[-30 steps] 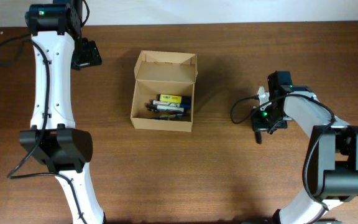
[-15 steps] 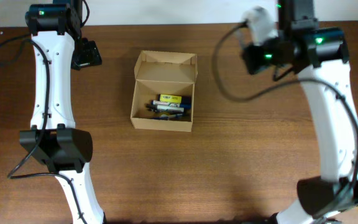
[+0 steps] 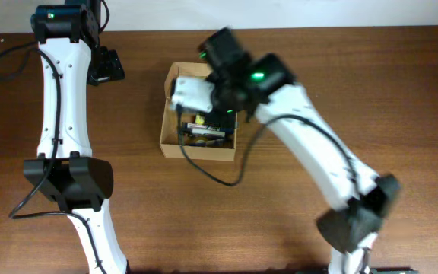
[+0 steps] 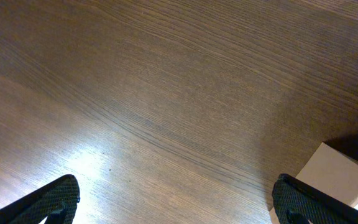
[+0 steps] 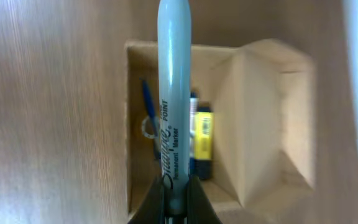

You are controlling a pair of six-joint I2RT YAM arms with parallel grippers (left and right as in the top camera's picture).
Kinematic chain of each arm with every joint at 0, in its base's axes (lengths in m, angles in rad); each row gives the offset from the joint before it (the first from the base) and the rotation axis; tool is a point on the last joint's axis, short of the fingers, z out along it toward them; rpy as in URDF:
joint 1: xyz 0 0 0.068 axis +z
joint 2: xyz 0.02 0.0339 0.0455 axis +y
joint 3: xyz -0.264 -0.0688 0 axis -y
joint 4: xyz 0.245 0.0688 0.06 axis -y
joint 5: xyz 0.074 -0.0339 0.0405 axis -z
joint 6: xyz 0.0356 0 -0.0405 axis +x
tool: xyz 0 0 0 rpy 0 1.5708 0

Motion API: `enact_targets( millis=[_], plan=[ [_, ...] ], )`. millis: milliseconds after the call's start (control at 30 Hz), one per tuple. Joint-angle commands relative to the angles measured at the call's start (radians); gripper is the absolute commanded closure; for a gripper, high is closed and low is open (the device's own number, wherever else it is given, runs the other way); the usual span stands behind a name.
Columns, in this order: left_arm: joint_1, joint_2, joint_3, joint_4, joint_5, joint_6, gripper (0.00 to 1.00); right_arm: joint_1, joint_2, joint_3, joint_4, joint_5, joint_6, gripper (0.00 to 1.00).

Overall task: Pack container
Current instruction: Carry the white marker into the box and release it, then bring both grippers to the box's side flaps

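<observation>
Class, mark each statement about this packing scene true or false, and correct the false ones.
1. The container has its lid flap open. True.
2. The right gripper holds a marker over the container. True.
3. The container is empty. False: a yellow item lies inside.
4. The left gripper grips the container. False: it hangs apart from it over the table, jaws open.

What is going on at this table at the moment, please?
The right end effector is shut on a grey marker, holding it over the open container, a tan cardboard box. A yellow item and some other small things lie inside. The left end effector is open and empty, off to the side above the table.
</observation>
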Motion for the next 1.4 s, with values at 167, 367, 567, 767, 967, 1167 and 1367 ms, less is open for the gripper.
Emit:
enact_targets(
  millis=[167, 367, 567, 767, 967, 1167, 1367],
  plan=[
    [0.0, -0.003, -0.005, 0.002, 0.0, 0.005, 0.0, 0.021, 0.233, -0.014, 0.012, 0.122, -0.101, 0.96],
    [0.0, -0.003, -0.005, 0.002, 0.0, 0.005, 0.0, 0.021, 0.328, -0.014, 0.021, 0.099, -0.09, 0.96],
    [0.0, -0.003, -0.005, 0.002, 0.0, 0.005, 0.0, 0.022, 0.36, -0.013, 0.048, 0.106, 0.008, 0.96],
    [0.0, -0.003, -0.005, 0.002, 0.0, 0.005, 0.0, 0.022, 0.297, 0.021, 0.057, 0.225, 0.169, 0.64],
    [0.0, -0.003, -0.005, 0.002, 0.0, 0.005, 0.0, 0.021, 0.147, 0.107, 0.052, 0.243, 0.367, 0.52],
    [0.0, -0.003, -0.005, 0.016, 0.018, -0.01, 0.0, 0.005, 0.0, 0.211, 0.032, 0.242, 0.603, 0.52],
    [0.0, -0.003, -0.005, 0.165, 0.204, -0.019, 0.0, -0.114, -0.066, 0.235, 0.015, 0.133, 0.763, 0.64]
  ],
)
